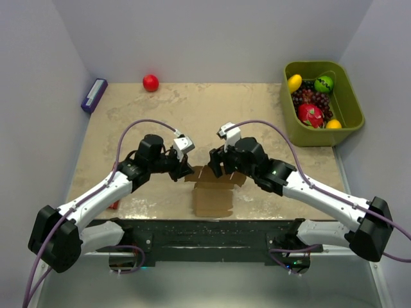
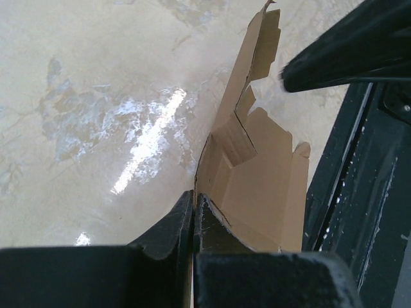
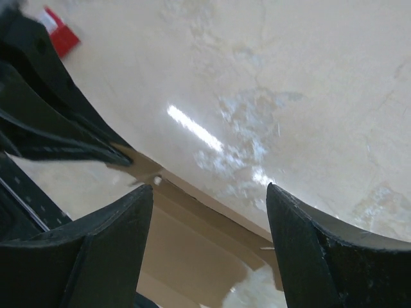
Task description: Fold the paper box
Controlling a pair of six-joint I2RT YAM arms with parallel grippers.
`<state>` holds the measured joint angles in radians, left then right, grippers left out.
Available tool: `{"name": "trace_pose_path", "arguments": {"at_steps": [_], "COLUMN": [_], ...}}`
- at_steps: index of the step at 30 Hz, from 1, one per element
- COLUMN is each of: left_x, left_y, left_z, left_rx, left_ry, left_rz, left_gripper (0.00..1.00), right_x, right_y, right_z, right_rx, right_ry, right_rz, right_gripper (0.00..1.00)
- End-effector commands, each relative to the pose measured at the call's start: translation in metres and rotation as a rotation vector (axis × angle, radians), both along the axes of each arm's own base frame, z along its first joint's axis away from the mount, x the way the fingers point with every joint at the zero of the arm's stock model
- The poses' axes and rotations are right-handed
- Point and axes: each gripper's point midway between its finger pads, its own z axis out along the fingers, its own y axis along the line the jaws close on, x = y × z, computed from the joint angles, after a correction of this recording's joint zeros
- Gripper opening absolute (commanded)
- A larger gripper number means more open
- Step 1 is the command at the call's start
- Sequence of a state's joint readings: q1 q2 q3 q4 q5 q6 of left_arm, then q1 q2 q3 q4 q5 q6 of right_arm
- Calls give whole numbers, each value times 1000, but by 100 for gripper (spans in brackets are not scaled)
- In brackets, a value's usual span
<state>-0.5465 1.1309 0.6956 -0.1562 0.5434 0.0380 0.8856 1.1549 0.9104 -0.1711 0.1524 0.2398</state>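
Checking in, operator here: my left gripper [image 2: 194, 206] is clamped on the small plain brown cardboard box blank [image 2: 257, 173]. Its two black fingers [image 2: 168, 231] are pressed together with one edge of the cardboard nipped between them. From that pinch a creased panel and a tabbed flap stand up off the table.

Desk: And your right side?

Operator: My right gripper [image 3: 209, 189] is spread wide, with nothing between its fingers [image 3: 122, 218]. It hangs just above an edge of the same blank. The left arm's black fingertip shows at the left of that feed, meeting the cardboard.

Desk: Where does the box sit overall?

Operator: On the overhead camera it lies near the front edge of the mottled beige tabletop [image 1: 257, 109], about midway across. The two grippers face each other over its far end. A flat red packet [image 3: 61, 35] lies off to my left, beside the left forearm. Farther back, a purple-blue rectangular box [image 1: 94, 95] rests at the far left corner. A small red ball [image 1: 150, 82] sits by the back wall. An olive-green plastic bin [image 1: 350, 96] at the far right holds a yellow lemon [image 1: 295, 82], a round green fruit [image 1: 323, 83], dark grapes [image 1: 310, 97] and a red dragon fruit [image 1: 311, 115].
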Motion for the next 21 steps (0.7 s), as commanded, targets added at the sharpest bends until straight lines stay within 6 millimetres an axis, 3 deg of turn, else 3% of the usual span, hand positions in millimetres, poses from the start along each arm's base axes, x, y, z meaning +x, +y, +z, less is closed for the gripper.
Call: {"name": "trace_pose_path", "arguments": {"at_steps": [1,21], "left_x": [-6,-5], "left_y": [-10,-12], "left_z": [25,18], "left_rx": [-47,-37], "left_ry": [-75,-55], "left_rz": [-107,-115], "left_gripper": [0,0], "right_x": [-9,-22], "right_y": [-9,4], "right_z": [-20,-50], "right_rx": [-174,-245], "right_ry": [-15,33], "right_rz": [114,205], "right_gripper": [73,49]}}
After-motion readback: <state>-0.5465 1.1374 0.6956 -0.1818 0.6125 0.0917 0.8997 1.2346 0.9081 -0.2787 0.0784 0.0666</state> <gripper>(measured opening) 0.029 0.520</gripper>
